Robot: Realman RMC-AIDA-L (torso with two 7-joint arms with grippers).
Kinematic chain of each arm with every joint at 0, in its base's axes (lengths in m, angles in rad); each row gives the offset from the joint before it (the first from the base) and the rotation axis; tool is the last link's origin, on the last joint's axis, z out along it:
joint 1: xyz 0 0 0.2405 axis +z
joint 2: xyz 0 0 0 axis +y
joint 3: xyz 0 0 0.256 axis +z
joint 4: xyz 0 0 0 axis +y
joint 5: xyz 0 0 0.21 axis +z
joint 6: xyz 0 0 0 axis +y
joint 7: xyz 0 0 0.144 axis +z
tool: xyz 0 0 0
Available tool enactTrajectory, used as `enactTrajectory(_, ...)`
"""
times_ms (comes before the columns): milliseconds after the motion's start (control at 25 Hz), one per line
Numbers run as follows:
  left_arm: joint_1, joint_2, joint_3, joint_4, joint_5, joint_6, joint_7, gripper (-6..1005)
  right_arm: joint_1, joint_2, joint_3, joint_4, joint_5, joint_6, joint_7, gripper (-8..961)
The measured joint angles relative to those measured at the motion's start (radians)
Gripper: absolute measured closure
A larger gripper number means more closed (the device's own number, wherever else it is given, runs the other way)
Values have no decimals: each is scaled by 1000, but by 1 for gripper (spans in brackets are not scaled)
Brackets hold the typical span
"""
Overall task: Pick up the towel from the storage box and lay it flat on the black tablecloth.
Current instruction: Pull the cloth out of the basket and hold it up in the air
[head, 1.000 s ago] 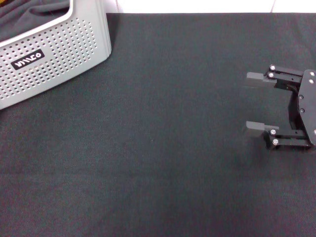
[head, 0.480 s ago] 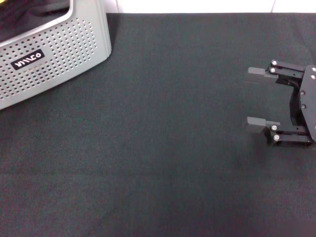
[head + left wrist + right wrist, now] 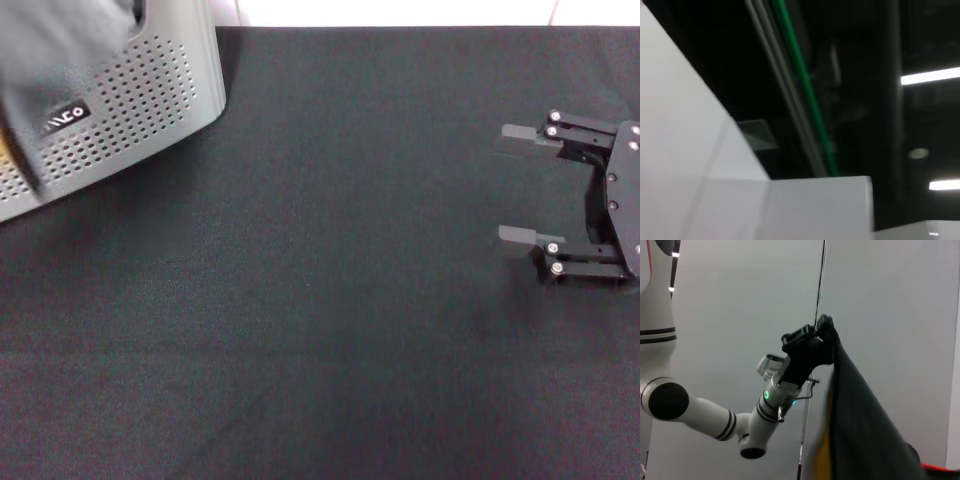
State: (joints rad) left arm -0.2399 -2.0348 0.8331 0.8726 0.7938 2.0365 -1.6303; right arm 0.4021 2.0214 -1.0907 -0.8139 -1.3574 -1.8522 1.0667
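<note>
The towel hangs grey side out in front of the storage box at the far left of the head view, with a sliver of orange at its lower edge. In the right wrist view my left gripper is shut on the towel's top corner and holds it high, the cloth draping down grey with an orange streak. The left gripper is out of the head view. My right gripper is open and empty, low over the black tablecloth at the right side.
The box's black label is partly covered by the hanging cloth. A white strip runs beyond the tablecloth's far edge. The left wrist view shows only ceiling lights and white panels.
The towel has come up out of the box and now hangs over its front wall. The right gripper has barely moved.
</note>
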Motion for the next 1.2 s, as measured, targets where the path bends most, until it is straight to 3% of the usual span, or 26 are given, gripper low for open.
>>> enactTrajectory(160,-19,17,127,52,-49,1,-25,969,0,0,1,-1,1,0,-1,230)
enactTrajectory(400,-41,19,144,57,-51,0,-44,969,2,1,2,0,11,1,-11,230)
enactTrajectory(880,-52,-51,149,-16,-74,-3,62,968,14,5,-58,17,84,-20,-33,230)
enactTrajectory(1200,-147,-59,163,-167,-99,-3,160,968,102,7,-105,198,150,5,-144,230)
